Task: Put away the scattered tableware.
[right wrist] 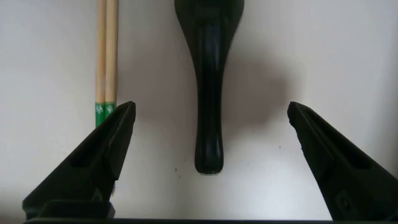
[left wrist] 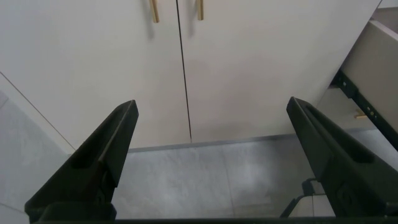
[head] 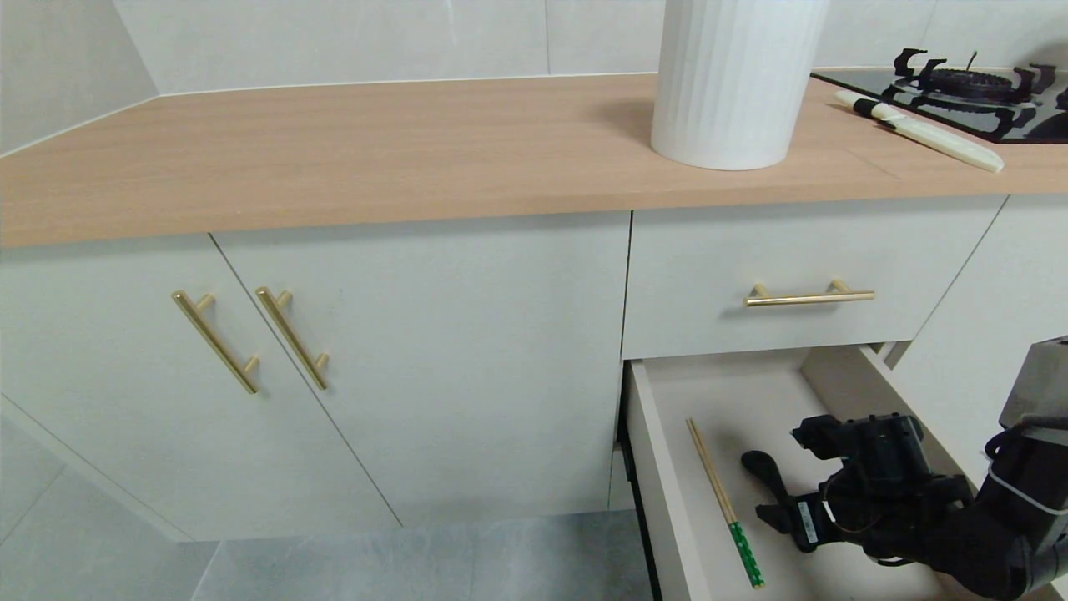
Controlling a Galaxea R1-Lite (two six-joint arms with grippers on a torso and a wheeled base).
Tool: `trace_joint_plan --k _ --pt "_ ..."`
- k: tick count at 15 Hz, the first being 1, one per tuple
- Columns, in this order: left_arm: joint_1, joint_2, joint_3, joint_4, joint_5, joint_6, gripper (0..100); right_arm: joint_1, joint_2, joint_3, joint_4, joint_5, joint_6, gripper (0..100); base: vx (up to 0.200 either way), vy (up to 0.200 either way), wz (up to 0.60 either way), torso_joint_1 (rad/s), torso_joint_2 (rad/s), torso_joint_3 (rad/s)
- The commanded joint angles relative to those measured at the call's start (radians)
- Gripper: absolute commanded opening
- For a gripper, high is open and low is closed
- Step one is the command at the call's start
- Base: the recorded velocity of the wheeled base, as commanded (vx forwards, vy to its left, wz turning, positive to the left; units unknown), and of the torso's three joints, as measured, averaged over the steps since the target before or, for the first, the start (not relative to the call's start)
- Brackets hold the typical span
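Two chopsticks (head: 724, 503), side by side as one pair. One black spoon (head: 763, 472). Two drawers: one open drawer (head: 659, 467) and one shut drawer (head: 709, 284). Two cabinet doors (head: 467, 359). Three gold handles (head: 808, 295). One counter (head: 334, 159) bearing one white ribbed pot (head: 734, 79), one knife (head: 918, 131) and one burner (head: 972, 83).

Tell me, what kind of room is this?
Probably a kitchen: a gas stove sits on the wooden counter, a knife lies beside it, and chopsticks and a black spoon lie in the open drawer.
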Motion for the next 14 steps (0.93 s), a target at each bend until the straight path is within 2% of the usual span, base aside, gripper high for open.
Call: trace_joint_plan --k 1,5,7,14 --pt "0.0 0.002 0.0 0.0 0.0 0.0 100 0.0 -0.01 0.007 -0.001 -0.003 0.0 100 0.0 0.0 0.0 0.0 0.0 0.0" --pt "0.0 0.002 0.0 0.0 0.0 0.0 100 -0.011 -0.228 0.06 -0.001 -0.021 -0.003 100 0.0 0.0 0.0 0.0 0.0 0.0" --pt "0.0 0.002 0.0 0.0 0.0 0.0 100 -0.009 -0.387 0.091 0.058 -0.023 -0.005 100 0.0 0.0 0.0 0.0 0.0 0.0" --pt "0.0 0.002 0.0 0.0 0.0 0.0 100 -0.009 -0.919 0.086 0.582 -0.013 0.001 100 0.0 0.0 0.0 0.0 0.0 0.0"
